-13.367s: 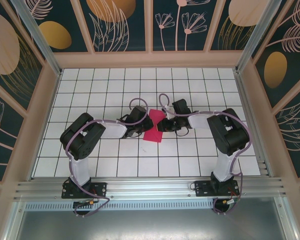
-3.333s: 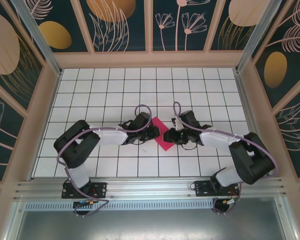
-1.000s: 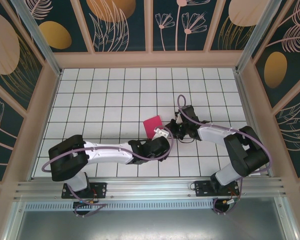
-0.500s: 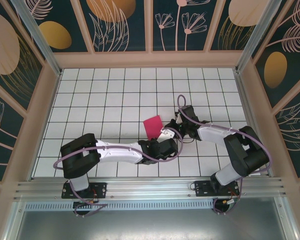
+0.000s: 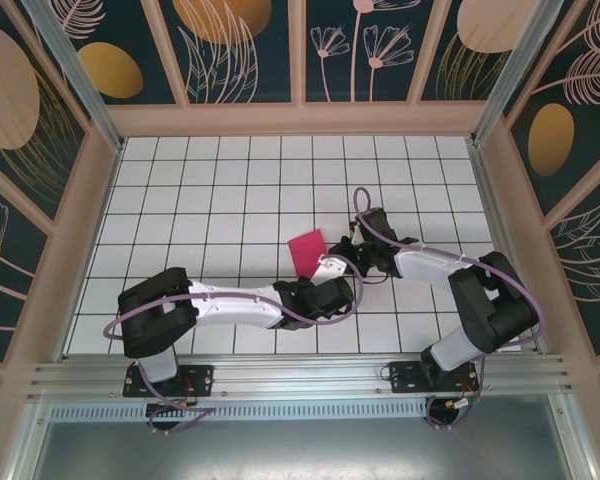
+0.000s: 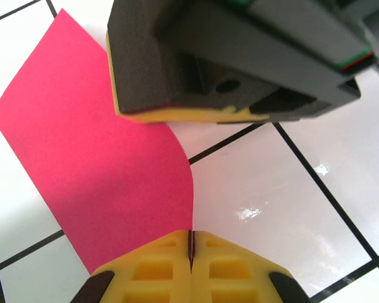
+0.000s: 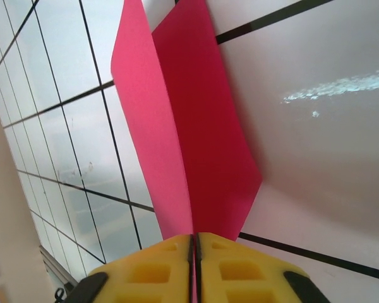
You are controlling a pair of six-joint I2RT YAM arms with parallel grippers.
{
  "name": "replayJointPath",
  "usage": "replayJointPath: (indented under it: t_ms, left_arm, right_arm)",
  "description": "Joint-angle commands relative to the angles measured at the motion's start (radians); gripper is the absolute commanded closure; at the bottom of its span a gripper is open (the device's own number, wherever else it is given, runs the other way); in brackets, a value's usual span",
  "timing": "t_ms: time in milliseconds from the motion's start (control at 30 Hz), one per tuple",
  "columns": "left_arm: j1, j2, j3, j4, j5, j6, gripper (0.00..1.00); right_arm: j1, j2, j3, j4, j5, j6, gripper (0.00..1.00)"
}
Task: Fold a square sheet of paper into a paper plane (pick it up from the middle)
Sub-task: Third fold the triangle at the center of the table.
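Paper (image 5: 306, 252), magenta-pink and folded, sits near the middle of the white tiled tabletop (image 5: 180, 200), gripped by both tools at once. The left tool (image 6: 191, 252) has its yellow fingers pressed together on the paper's near corner, and the sheet curves away from it. The right tool (image 7: 194, 252) has its yellow fingers almost touching, with the folded paper pinched in the thin gap between them.

From above, the left arm stretches low across the near tiles from the left. The right arm bends in from the right. Their tips meet just beside the paper's lower right corner, and the paper reads as a small tilted square.

The left wrist view adds the right tool's black body and yellow pad resting against the paper's far edge, with the sheet bowing between the two grips. The right wrist view shows two leaves of paper opening in a narrow V away from the fingers. One leaf is lighter and the other is in shade, above glossy tiles.

A second ago the left tool sat slightly farther left, already at the paper. It has since closed on the corner. The paper has kept its place over that second. About three seconds ago it lay in about the same place, between the two tools.
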Motion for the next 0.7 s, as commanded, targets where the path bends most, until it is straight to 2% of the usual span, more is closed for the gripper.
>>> replayJointPath:
  t_ms: [0, 133, 233, 467, 667]
  left_arm:
    - [-0.003, -0.038, -0.034, 0.038, 0.003, -0.004, 1.0]
    - [0.006, -0.071, -0.08, 0.086, 0.046, -0.005, 1.0]
    - [0.012, -0.091, -0.115, 0.129, 0.081, -0.008, 1.0]
    - [0.027, -0.113, -0.153, 0.156, 0.115, -0.006, 1.0]
    - [0.041, -0.117, -0.161, 0.154, 0.137, -0.004, 1.0]
  right_arm:
    - [-0.027, -0.019, 0.045, -0.058, 0.022, -0.061, 0.76]
    - [-0.06, -0.045, 0.089, -0.121, 0.031, -0.143, 0.66]
    - [-0.078, -0.032, 0.144, -0.14, -0.005, -0.212, 0.66]
    - [-0.054, 0.163, 0.327, -0.214, -0.114, -0.34, 0.86]
    - [-0.025, 0.313, 0.414, -0.242, -0.128, -0.394, 0.9]
